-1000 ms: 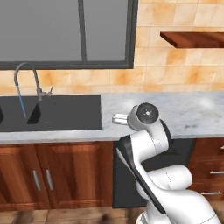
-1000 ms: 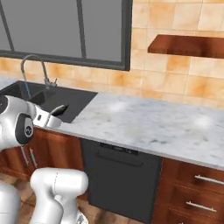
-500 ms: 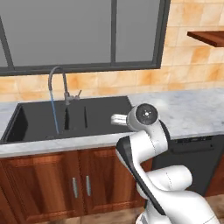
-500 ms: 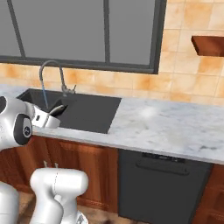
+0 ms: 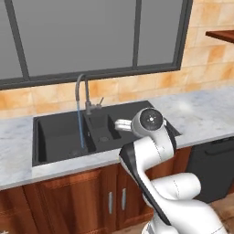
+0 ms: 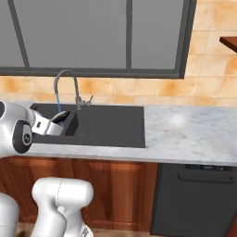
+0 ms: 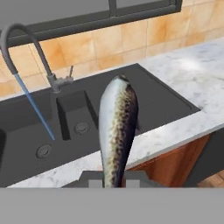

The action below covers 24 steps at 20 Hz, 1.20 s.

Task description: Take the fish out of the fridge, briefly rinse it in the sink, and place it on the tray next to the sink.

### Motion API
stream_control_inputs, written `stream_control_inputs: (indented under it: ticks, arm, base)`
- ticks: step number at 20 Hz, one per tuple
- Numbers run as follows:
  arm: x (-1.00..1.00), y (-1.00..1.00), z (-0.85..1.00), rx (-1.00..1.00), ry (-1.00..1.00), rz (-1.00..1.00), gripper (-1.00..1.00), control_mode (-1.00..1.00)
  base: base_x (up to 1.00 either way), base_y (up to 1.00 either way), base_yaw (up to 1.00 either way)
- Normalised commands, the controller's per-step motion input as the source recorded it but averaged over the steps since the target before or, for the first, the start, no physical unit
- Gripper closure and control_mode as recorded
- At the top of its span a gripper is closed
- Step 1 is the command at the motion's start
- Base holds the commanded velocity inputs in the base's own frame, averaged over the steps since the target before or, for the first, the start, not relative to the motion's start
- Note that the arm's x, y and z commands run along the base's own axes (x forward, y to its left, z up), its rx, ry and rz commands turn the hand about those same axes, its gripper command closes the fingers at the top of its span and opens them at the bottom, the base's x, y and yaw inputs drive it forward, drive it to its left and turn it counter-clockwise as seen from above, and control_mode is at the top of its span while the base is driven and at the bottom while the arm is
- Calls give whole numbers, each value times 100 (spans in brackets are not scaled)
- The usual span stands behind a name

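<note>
Two-finger dark gripper (image 7: 114, 183), pinching slim speckled grey-black fish (image 7: 117, 127) with pale belly, held over front edge of black rectangular double-basin sink (image 7: 144, 103); curved grey metal faucet (image 7: 33, 46) running blue water.

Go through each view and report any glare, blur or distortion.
Left base view: soft and a bit blurry, with a pale glare patch on the marble counter right of the sink. Right base view: the same bright patch on the counter, edges equally soft. Hand view: the fish looms oversized because it sits close to the lens; the faucet and its blue water stream stay readable.
</note>
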Motion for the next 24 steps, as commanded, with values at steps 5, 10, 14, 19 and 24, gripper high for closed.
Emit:
stream_control_inputs:
  ticks: [5, 10, 14, 19, 24]
  arm:
    - [0, 0, 0, 0, 0, 0, 100, 100]
    - [0, 0, 0, 0, 0, 0, 100, 100]
    - [0, 0, 0, 0, 0, 0, 100, 100]
    - [0, 0, 0, 0, 0, 0, 100, 100]
    - [0, 0, 0, 0, 0, 0, 100, 100]
  base:
    - [12, 13, -13]
    - [29, 51, -9]
    - [39, 76, -19]
    - [45, 8, -19]
    - [27, 0, -2]
